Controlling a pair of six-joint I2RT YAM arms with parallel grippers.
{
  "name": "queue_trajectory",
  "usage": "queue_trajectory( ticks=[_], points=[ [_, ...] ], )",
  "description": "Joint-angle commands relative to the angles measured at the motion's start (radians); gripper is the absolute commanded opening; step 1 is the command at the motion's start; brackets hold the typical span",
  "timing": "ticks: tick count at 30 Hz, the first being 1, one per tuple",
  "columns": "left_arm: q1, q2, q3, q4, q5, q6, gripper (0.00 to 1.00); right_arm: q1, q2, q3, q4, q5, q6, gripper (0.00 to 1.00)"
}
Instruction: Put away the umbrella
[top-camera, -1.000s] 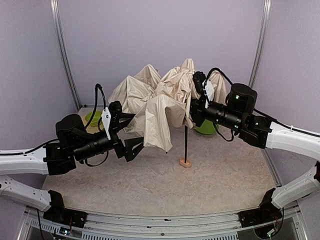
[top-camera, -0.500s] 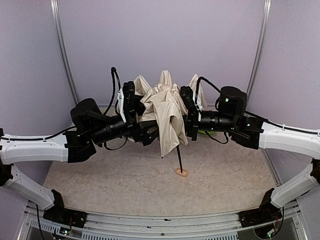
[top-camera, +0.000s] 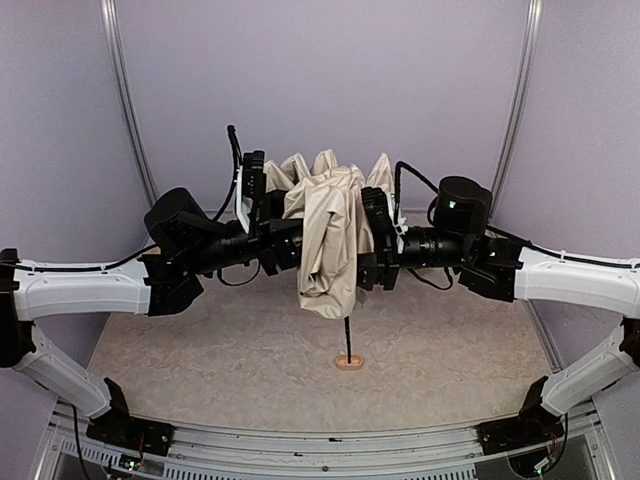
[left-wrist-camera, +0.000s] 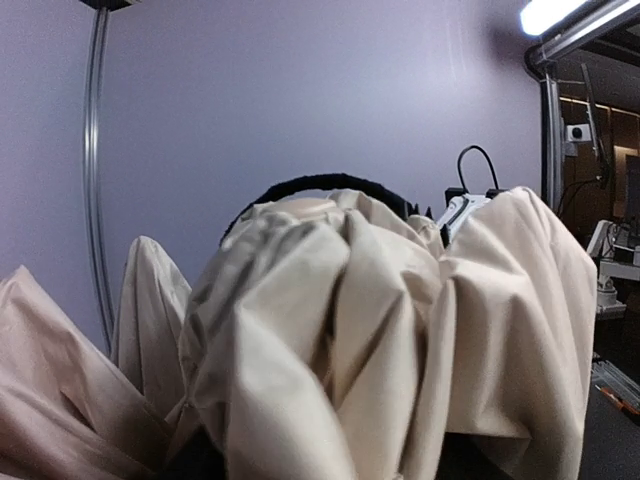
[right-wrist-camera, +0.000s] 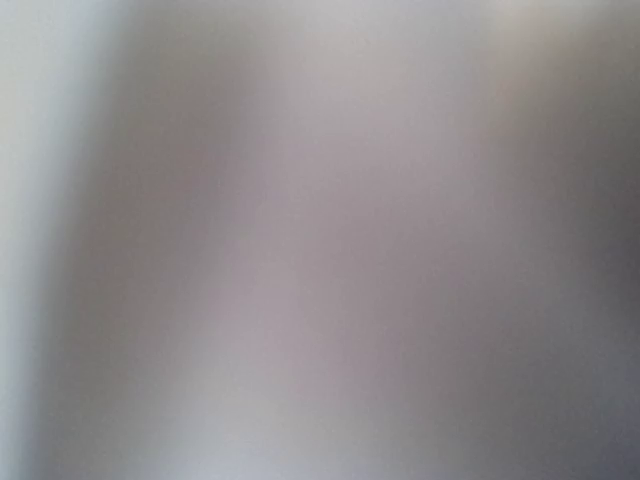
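Note:
The umbrella (top-camera: 325, 235) stands upright on the table, its cream canopy bunched into a narrow hanging bundle. Its thin black shaft (top-camera: 347, 335) runs down to the wooden knob handle (top-camera: 349, 361), which rests on the tabletop. My left gripper (top-camera: 272, 222) presses into the canopy from the left and my right gripper (top-camera: 370, 240) from the right, at about the same height. Fabric hides the fingertips of both. Folds of the umbrella (left-wrist-camera: 330, 330) fill the left wrist view. The right wrist view is a plain blur, with no fingers to make out.
The beige table (top-camera: 200, 360) is enclosed by purple walls. Metal posts stand at the back left (top-camera: 128, 110) and back right (top-camera: 520, 90). A metal rail (top-camera: 320, 445) runs along the near edge between the arm bases.
Both arms have swung inward, the left one also upward, squeezing the spread canopy into a tight bundle. The shaft now stands straighter and the handle has slid left and nearer.

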Motion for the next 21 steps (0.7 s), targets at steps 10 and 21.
queue_trajectory(
  ticks=[10,21],
  points=[
    [0.046,-0.088,-0.090,-0.011,0.023,0.035,0.04,0.028,-0.153,-0.060,-0.137,0.187,-0.062,0.99],
    [0.139,-0.213,-0.199,-0.053,0.067,0.139,0.00,0.005,-0.477,-0.059,-0.557,0.179,-0.138,1.00]
  ],
)
